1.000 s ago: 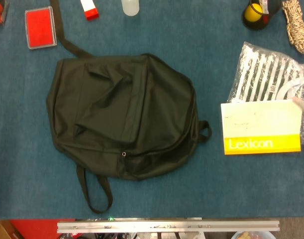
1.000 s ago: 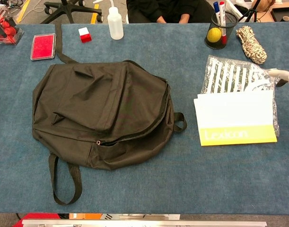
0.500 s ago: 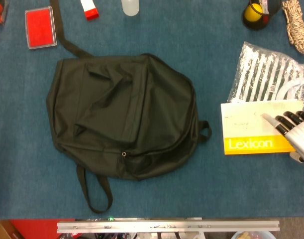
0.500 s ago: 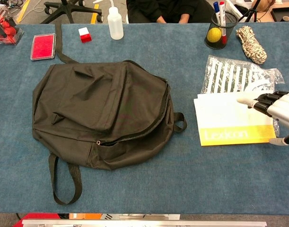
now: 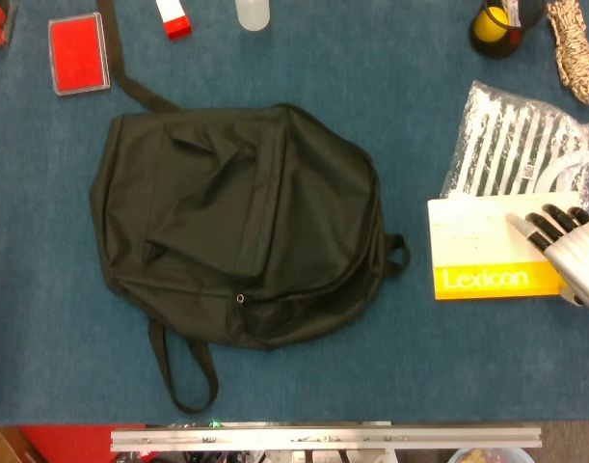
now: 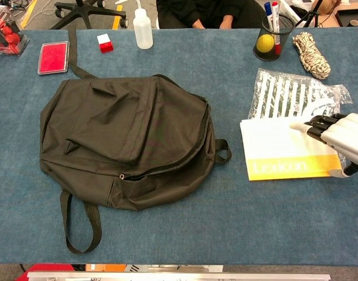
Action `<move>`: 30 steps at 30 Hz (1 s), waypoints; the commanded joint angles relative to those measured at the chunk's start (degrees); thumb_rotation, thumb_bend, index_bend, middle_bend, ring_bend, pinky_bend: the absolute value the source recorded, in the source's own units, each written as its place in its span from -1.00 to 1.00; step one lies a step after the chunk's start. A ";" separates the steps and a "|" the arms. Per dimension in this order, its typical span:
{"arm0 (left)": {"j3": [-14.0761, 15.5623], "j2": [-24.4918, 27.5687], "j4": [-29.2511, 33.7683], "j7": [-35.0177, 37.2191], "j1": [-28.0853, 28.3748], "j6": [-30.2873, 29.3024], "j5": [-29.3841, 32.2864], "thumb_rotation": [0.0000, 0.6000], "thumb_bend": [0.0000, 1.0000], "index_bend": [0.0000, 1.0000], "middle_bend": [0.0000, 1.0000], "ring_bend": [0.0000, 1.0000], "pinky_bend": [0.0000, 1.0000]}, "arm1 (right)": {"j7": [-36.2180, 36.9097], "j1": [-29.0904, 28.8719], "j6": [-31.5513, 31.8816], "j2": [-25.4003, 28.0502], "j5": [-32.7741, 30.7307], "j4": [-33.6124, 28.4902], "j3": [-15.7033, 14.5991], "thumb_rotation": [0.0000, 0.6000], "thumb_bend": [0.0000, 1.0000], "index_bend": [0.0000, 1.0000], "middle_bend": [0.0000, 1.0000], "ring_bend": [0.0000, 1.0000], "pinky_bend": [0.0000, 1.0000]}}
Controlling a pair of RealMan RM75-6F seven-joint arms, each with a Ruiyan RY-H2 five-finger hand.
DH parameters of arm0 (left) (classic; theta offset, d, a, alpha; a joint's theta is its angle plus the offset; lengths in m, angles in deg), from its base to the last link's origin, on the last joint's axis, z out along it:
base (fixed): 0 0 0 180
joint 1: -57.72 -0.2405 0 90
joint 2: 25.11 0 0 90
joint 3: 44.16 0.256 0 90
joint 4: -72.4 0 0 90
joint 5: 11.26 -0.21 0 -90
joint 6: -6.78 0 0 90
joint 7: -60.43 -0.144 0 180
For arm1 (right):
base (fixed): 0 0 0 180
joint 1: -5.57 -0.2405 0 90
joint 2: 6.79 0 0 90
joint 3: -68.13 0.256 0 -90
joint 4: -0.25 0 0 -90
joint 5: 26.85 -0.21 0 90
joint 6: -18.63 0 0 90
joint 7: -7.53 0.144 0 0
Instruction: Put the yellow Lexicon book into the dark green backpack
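Fingers [image 6: 312,124] of the right hand [image 6: 337,140] extend roughly side by side over the book's right end; whether they press it or hover cannot be told, and nothing is gripped. Left hand: not in view. The book [image 6: 281,151] lies flat at 3 o'clock from the backpack [image 6: 123,137], partly on a clear packet [image 6: 287,93], yellow band nearest. Backpack lies flat, zipper [image 6: 167,167] apparently parted along its 5 o'clock edge. Judgement: the book's near and left edges border bare table [image 6: 225,222], leaving room for sliding toward that opening.
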 commanded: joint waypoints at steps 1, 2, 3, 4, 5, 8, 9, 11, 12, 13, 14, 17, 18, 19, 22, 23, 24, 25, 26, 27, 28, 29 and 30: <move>0.01 0.02 0.00 -0.03 -0.05 0.01 0.04 1.00 -0.59 -0.61 -0.47 -0.56 -0.50 | -0.13 -0.79 -1.83 0.22 -1.01 -0.26 -0.33 1.00 -1.00 -1.00 -0.64 -0.74 -0.48; 0.03 0.04 -0.01 -0.05 -0.07 -0.02 0.00 1.00 -0.59 -0.61 -0.47 -0.56 -0.50 | 0.02 -0.97 -2.49 0.39 -1.40 -0.53 -0.47 1.00 -1.00 -1.00 -0.65 -0.75 -0.49; 0.08 0.06 -0.03 -0.06 -0.13 -0.05 -0.03 1.00 -0.59 -0.61 -0.47 -0.57 -0.50 | 0.25 -1.22 -3.22 0.67 -1.78 -0.98 -0.65 1.00 -1.00 -1.00 -0.66 -0.76 -0.50; 0.12 0.09 -0.03 -0.03 -0.16 -0.03 -0.05 1.00 -0.59 -0.61 -0.47 -0.57 -0.50 | 0.24 -1.36 -3.58 0.89 -1.96 -1.24 -0.77 1.00 -1.00 -1.00 -0.68 -0.77 -0.51; 0.17 0.13 -0.08 0.04 -0.21 -0.01 -0.05 1.00 -0.59 -0.61 -0.47 -0.57 -0.50 | -0.18 -1.49 -3.82 1.14 -2.07 -1.43 -0.90 1.00 -1.00 -1.00 -0.69 -0.77 -0.52; 0.22 0.25 -0.07 0.33 -0.32 -0.04 -0.02 1.00 -0.59 -0.61 -0.47 -0.56 -0.50 | 0.02 -1.59 -4.37 1.63 -2.60 -2.25 -1.29 1.00 -1.00 -1.00 -0.70 -0.79 -0.53; 0.23 0.26 -0.19 0.49 -0.38 -0.11 -0.06 1.00 -0.59 -0.61 -0.47 -0.57 -0.50 | 0.04 -1.67 -4.44 1.92 -2.64 -2.63 -1.45 1.00 -1.00 -1.00 -0.70 -0.80 -0.53; 0.26 0.33 -0.26 0.58 -0.47 -0.25 -0.19 1.00 -0.59 -0.61 -0.47 -0.57 -0.50 | -0.32 -1.64 -4.17 2.28 -2.46 -3.02 -1.75 1.00 -1.00 -1.00 -0.71 -0.81 -0.55; 0.29 0.32 -0.27 0.66 -0.52 -0.29 -0.21 1.00 -0.59 -0.61 -0.47 -0.57 -0.50 | -0.39 -1.57 -4.02 2.42 -2.44 -3.27 -1.89 1.00 -1.00 -1.00 -0.71 -0.81 -0.55; 0.29 0.35 -0.26 0.83 -0.55 -0.34 -0.25 1.00 -0.59 -0.61 -0.47 -0.57 -0.50 | -0.54 -1.46 -3.67 2.52 -2.31 -3.44 -2.00 1.00 -1.00 -1.00 -0.71 -0.82 -0.56; 0.29 0.39 -0.27 0.99 -0.58 -0.37 -0.25 1.00 -0.59 -0.61 -0.47 -0.57 -0.50 | -0.89 -1.30 -3.16 2.57 -2.08 -3.46 -2.09 1.00 -1.00 -1.00 -0.71 -0.83 -0.57; 0.39 0.56 -0.32 1.12 -0.63 -0.25 -0.27 1.00 -0.59 -0.61 -0.47 -0.57 -0.50 | -1.52 -0.65 -1.38 2.30 -1.48 -3.26 -2.34 1.00 -1.00 -1.00 -0.71 -0.85 -0.60; 0.41 0.57 -0.34 1.09 -0.62 -0.19 -0.29 1.00 -0.59 -0.61 -0.47 -0.57 -0.50 | -1.80 -0.51 -1.06 2.15 -1.34 -3.06 -2.42 1.00 -1.00 -1.00 -0.71 -0.86 -0.60; 0.44 0.59 -0.35 1.07 -0.62 -0.14 -0.31 1.00 -0.59 -0.61 -0.47 -0.56 -0.50 | -2.20 -0.36 -0.72 1.92 -1.22 -2.75 -2.47 1.00 -1.00 -1.00 -0.72 -0.87 -0.61; 0.63 0.81 -0.25 1.41 -0.67 -0.03 -0.53 1.00 -0.59 -0.61 -0.47 -0.57 -0.50 | -2.98 0.13 -0.17 1.09 -0.88 -1.78 -2.97 1.00 -1.00 -1.00 -0.74 -0.90 -0.64; 0.67 0.92 -0.21 1.66 -0.69 0.01 -0.53 1.00 -0.59 -0.61 -0.47 -0.56 -0.50 | -3.22 0.29 -0.05 0.84 -0.69 -1.43 -3.24 1.00 -1.00 -1.00 -0.74 -0.90 -0.64; 0.69 0.99 -0.21 1.75 -0.72 0.00 -0.56 1.00 -0.59 -0.61 -0.47 -0.56 -0.50 | -3.49 0.41 -0.04 0.71 -0.66 -1.22 -3.42 1.00 -1.00 -1.00 -0.74 -0.90 -0.65; 0.71 1.04 -0.23 1.79 -0.75 -0.01 -0.58 1.00 -0.59 -0.61 -0.47 -0.56 -0.50 | -3.67 0.53 0.05 0.53 -0.57 -1.02 -3.57 1.00 -1.00 -1.00 -0.74 -0.91 -0.65; 0.73 1.09 -0.22 1.86 -0.76 0.00 -0.58 1.00 -0.59 -0.61 -0.47 -0.56 -0.50 | -3.92 0.64 0.10 0.33 -0.49 -0.69 -3.74 1.00 -1.00 -1.00 -0.74 -0.91 -0.65; 0.75 1.13 -0.23 1.93 -0.77 0.04 -0.58 1.00 -0.59 -0.61 -0.47 -0.57 -0.50 | -4.10 0.73 0.16 0.16 -0.48 -0.47 -3.81 1.00 -1.00 -1.00 -0.74 -0.91 -0.65; 0.77 1.16 -0.24 1.97 -0.77 0.09 -0.59 1.00 -0.59 -0.61 -0.47 -0.57 -0.50 | -4.22 0.81 0.28 -0.05 -0.44 -0.21 -3.85 1.00 -1.00 -1.00 -0.75 -0.91 -0.65; 0.80 1.20 -0.27 1.98 -0.77 0.13 -0.63 1.00 -0.59 -0.61 -0.47 -0.57 -0.50 | -4.41 0.86 0.37 -0.25 -0.40 0.12 -3.86 1.00 -1.00 -1.00 -0.75 -0.91 -0.65; 0.83 1.22 -0.28 2.03 -0.75 0.15 -0.73 1.00 -0.59 -0.61 -0.47 -0.57 -0.51 | -4.90 0.92 0.41 -0.52 -0.49 0.54 -3.81 1.00 -1.00 -1.00 -0.75 -0.92 -0.65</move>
